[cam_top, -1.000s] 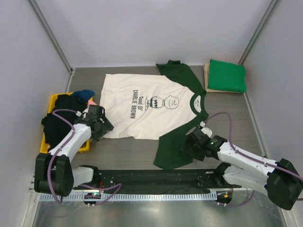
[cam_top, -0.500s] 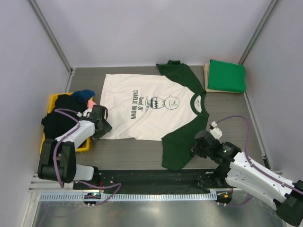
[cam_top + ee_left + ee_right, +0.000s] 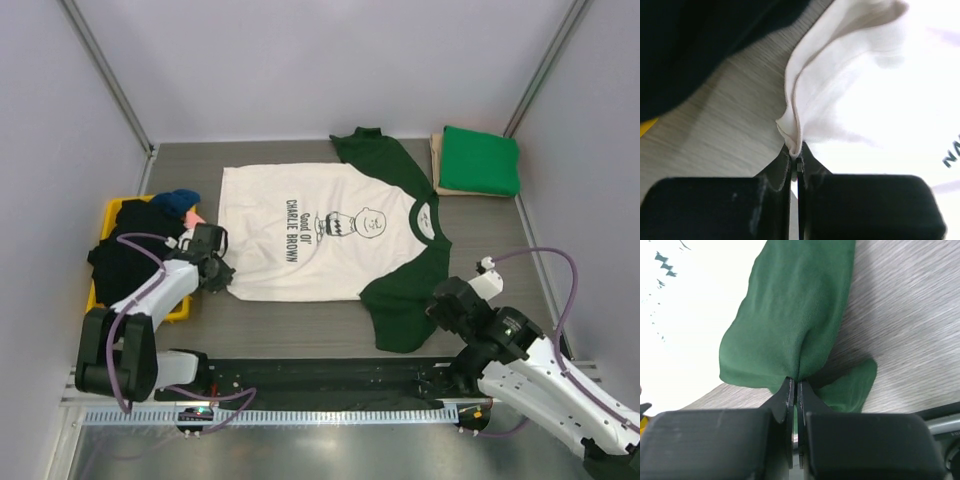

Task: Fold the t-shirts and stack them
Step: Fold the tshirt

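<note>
- We see the cream t-shirt (image 3: 320, 235) spread flat on the grey table (image 3: 300, 330), print side up, its collar toward the right and its hem toward the left.
- The left gripper (image 3: 226, 278) sits at the near corner of the hem. In the left wrist view its jaws (image 3: 795, 156) are closed on a pinched ridge of cream cloth that rises from the table.
- The right gripper (image 3: 438, 305) sits at the near dark green sleeve (image 3: 400, 305). In the right wrist view its jaws (image 3: 794, 386) are closed on a bunched fold of that sleeve (image 3: 790, 320).
- The far sleeve (image 3: 372, 155) lies flat toward the back wall.
- We note a folded bright green t-shirt (image 3: 480, 160) resting on a folded tan t-shirt in the far right corner.
- A yellow tray (image 3: 110, 212) at the left holds a heap of black cloth (image 3: 125, 255), with blue cloth (image 3: 178, 200) and a touch of pink cloth (image 3: 196, 216) at its far side.
</note>
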### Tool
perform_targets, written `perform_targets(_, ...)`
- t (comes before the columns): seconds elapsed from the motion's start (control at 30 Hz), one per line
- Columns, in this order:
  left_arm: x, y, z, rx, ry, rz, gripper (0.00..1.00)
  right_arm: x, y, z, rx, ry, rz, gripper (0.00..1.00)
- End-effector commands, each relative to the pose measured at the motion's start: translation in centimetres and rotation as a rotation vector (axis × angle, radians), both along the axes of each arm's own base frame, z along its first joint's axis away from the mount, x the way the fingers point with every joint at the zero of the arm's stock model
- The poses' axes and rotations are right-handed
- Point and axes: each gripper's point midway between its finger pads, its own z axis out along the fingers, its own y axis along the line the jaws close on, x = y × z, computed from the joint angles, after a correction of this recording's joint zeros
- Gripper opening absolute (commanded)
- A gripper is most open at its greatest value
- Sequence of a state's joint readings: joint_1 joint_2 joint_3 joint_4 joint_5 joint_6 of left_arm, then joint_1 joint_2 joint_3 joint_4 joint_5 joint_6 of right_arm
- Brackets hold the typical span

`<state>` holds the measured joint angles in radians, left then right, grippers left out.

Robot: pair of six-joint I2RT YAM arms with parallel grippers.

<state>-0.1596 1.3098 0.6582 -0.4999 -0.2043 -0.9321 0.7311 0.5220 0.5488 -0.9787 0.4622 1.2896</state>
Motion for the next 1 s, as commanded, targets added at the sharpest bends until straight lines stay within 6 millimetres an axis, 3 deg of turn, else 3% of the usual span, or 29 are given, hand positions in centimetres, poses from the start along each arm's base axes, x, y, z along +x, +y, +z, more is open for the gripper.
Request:
perform_targets(0.0, 0.2, -0.3, 3.7, -0.004, -0.055, -0.051, 0.00, 1.5, -0.8, 3.2, -0.043, -0.065, -0.049, 0.01)
perform_targets(0.07, 0.0, -0.1, 4.9, 0.018, -0.038, -0.069, 0.00, 2.3, -0.3, 3.9, -0.092, -0.063, -0.014, 0.01)
perform_targets(0.1, 1.1, -0.1, 6.6, 0.024, -0.071, -0.082, 0.00, 3.0, 0.2, 5.2, -0.096, -0.080, -0.001, 0.01)
perform_targets(0.13, 1.0, -0.1, 7.0, 0.028, -0.056, -0.095, 0.00, 3.8, 0.7, 5.1, -0.142, -0.067, 0.024, 0.01)
perform_targets(0.2, 2.5, -0.2, 8.9, 0.034, -0.087, -0.103, 0.00, 5.4, 1.0, 7.2, -0.171, -0.104, 0.027, 0.01)
perform_targets(0.3, 3.7, -0.3, 9.2, 0.056, -0.060, -0.129, 0.00, 8.5, 1.1, 8.3, -0.220, -0.080, 0.047, 0.01)
perform_targets(0.33, 4.7, -0.4, 10.1, 0.058, -0.076, -0.141, 0.00, 9.8, 1.3, 8.6, -0.209, -0.090, 0.057, 0.01)
perform_targets(0.37, 5.2, -0.6, 9.3, 0.060, -0.040, -0.149, 0.00, 10.7, 1.4, 7.6, -0.232, -0.047, 0.090, 0.01)
perform_targets(0.43, 6.7, -0.7, 9.9, 0.065, -0.049, -0.155, 0.00, 13.2, 1.0, 8.2, -0.193, -0.058, 0.084, 0.01)
perform_targets(0.47, 7.2, -0.8, 9.2, 0.068, -0.028, -0.163, 0.00, 14.2, 0.9, 6.9, -0.219, -0.009, 0.099, 0.01)
perform_targets(0.5, 7.8, -0.7, 9.1, 0.071, -0.023, -0.161, 0.00, 15.6, 0.7, 7.7, -0.210, -0.030, 0.089, 0.01)
perform_targets(0.57, 9.5, -0.6, 8.9, 0.079, -0.014, -0.163, 0.00, 17.2, 0.8, 7.4, -0.211, -0.007, 0.101, 0.01)
perform_targets(0.67, 11.8, 0.1, 9.4, 0.088, -0.014, -0.155, 0.00, 20.5, 0.8, 6.9, -0.205, 0.022, 0.110, 0.01)
perform_targets(0.7, 12.1, 0.7, 8.3, 0.088, 0.028, -0.145, 0.00, 22.4, 0.9, 6.5, -0.207, 0.035, 0.116, 0.01)
perform_targets(0.77, 13.9, 1.1, 8.6, 0.084, 0.023, -0.139, 0.00, 25.0, 0.7, 7.5, -0.182, 0.018, 0.103, 0.01)
perform_targets(0.8, 14.3, 1.6, 7.3, 0.078, 0.067, -0.133, 0.00, 26.3, 0.7, 6.1, -0.183, 0.049, 0.111, 0.01)
perform_targets(0.83, 14.8, 2.0, 7.2, 0.079, 0.073, -0.127, 0.00, 27.5, 0.4, 6.0, -0.173, 0.053, 0.103, 0.01)
perform_targets(0.87, 15.2, 2.3, 7.0, 0.077, 0.081, -0.118, 0.00, 28.6, 0.5, 6.1, -0.159, 0.051, 0.105, 0.01)
perform_targets(0.9, 16.1, 2.8, 6.4, 0.072, 0.092, -0.109, 0.00, 30.5, 0.8, 7.8, -0.148, 0.004, 0.107, 0.01)
perform_targets(0.93, 16.5, 2.8, 6.0, 0.054, 0.103, -0.107, 0.00, 31.9, 0.7, 5.5, -0.152, 0.050, 0.109, 0.01)
perform_targets(0.97, 17.0, 2.8, 5.5, 0.045, 0.115, -0.105, 0.02, 33.2, 0.4, 5.3, -0.150, 0.049, 0.106, 0.01)
